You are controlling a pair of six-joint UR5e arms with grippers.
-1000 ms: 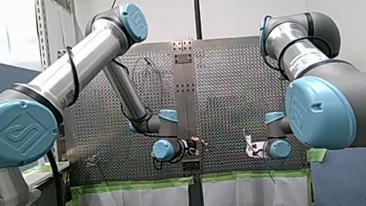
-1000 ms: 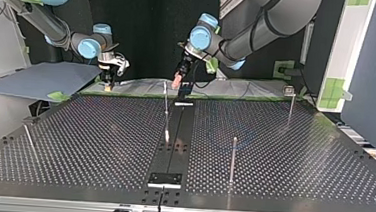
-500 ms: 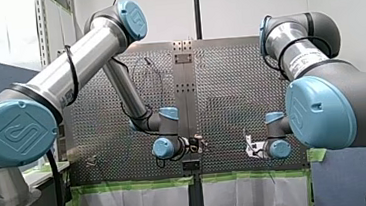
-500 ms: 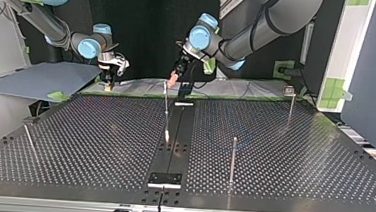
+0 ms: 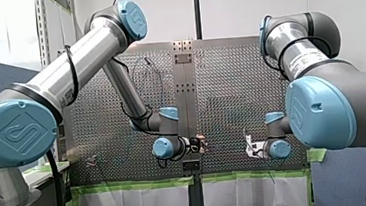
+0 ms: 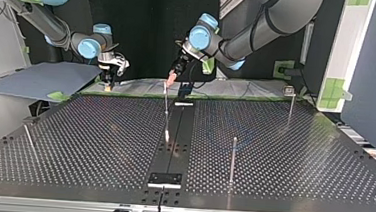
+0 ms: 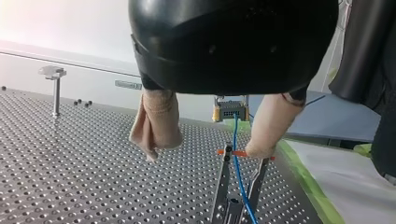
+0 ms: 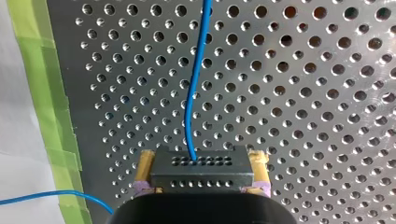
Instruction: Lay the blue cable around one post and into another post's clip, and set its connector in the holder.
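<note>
My left gripper (image 7: 204, 154) is open, its beige pads (image 7: 156, 123) spread wide with nothing held. The blue cable (image 7: 236, 158) runs down through the gap, close against the pad on the side nearer my other arm. Just under the fingertips it passes the orange clip (image 7: 232, 152) on top of a metal post (image 7: 222, 182). I judge the cable to be at the clip, perhaps already in it, but the left wrist view does not settle whether it is seated. Whether it has been led around another post I cannot tell either; the front and top views show the line too faintly.

My right gripper (image 8: 201, 175) is closed on the black connector (image 8: 201, 163), yellow pads pressing its two ends. The cable leaves the connector's face and runs straight ahead of the fingers over the perforated table (image 8: 303, 93). No holder shows near this gripper, so setting the connector down is not yet done.
</note>
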